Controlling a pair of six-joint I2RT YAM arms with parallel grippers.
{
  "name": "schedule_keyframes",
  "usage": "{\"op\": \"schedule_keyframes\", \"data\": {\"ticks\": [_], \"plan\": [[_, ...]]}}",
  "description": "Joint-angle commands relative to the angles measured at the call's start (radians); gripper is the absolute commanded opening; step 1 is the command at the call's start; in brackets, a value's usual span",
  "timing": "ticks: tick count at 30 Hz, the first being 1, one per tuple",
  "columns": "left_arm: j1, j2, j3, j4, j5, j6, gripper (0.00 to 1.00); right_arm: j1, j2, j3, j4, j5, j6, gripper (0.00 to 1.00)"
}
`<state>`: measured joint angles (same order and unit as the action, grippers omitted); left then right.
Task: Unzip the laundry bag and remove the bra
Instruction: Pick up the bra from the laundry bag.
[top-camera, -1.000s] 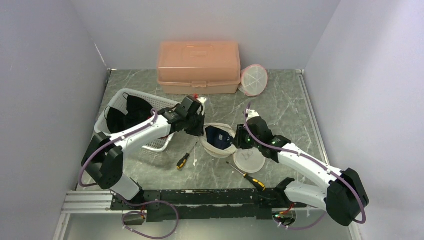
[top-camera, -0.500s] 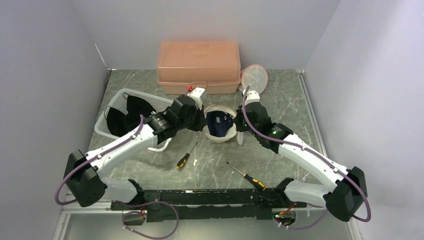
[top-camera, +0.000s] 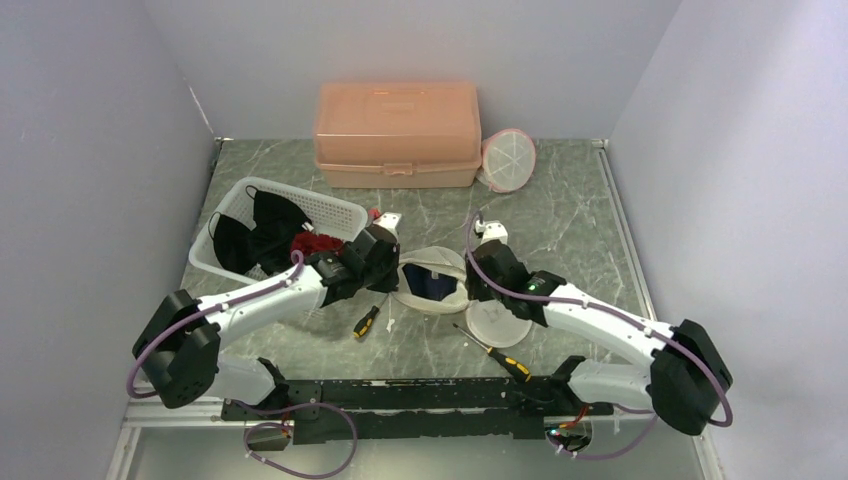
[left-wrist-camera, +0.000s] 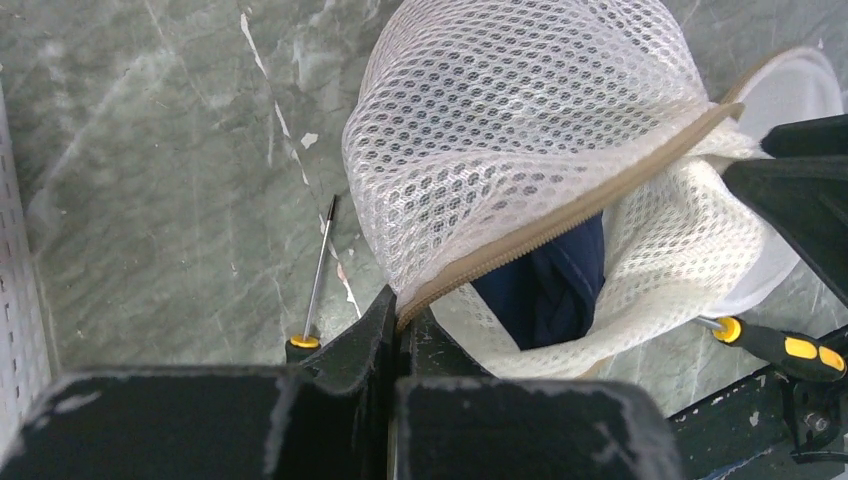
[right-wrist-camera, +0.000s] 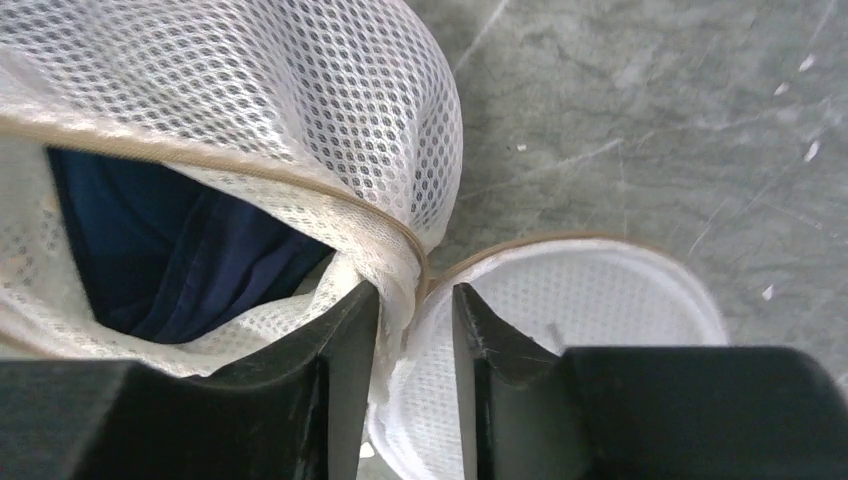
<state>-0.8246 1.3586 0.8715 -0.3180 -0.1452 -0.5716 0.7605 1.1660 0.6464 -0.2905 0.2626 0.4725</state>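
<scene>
1. The bag (top-camera: 428, 272) lies between the two arms. Its zip is part open, and the navy bra (left-wrist-camera: 545, 285) is seen inside the mouth.
2. One zip edge is pinched in the left gripper (left-wrist-camera: 400, 318), whose jaws are fully closed. This hold is best used as the anchor.
3. The right gripper (right-wrist-camera: 415, 300) is part open. The opposite zip edge sits in the gap, but it is not seen to be clamped.
4. The edge should be let go there, and the round flap (right-wrist-camera: 590, 300) just beside it left out.
5. The mouth is already wide enough for the bra to be reached for next.
</scene>
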Motion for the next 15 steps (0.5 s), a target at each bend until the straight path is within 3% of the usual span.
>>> {"op": "schedule_keyframes", "data": {"ticks": [1, 4, 8, 11, 15], "plan": [[-0.006, -0.025, 0.006, 0.028, -0.029, -0.033, 0.03, 0.021, -0.109, 0.023, 0.02, 0.045, 0.031, 0.43], [-0.006, -0.033, 0.009, 0.009, -0.023, -0.038, 0.03, 0.047, -0.185, 0.03, 0.032, 0.017, 0.018, 0.47], [-0.007, -0.027, 0.034, -0.012, -0.016, -0.05, 0.03, 0.081, -0.237, 0.014, 0.164, -0.176, -0.02, 0.52], [-0.007, -0.003, 0.069, -0.042, -0.01, -0.061, 0.03, 0.104, -0.147, 0.05, 0.212, -0.294, -0.017, 0.53], [-0.006, 0.019, 0.096, -0.088, -0.027, -0.094, 0.03, 0.116, -0.005, 0.082, 0.283, -0.332, 0.027, 0.57]]}}
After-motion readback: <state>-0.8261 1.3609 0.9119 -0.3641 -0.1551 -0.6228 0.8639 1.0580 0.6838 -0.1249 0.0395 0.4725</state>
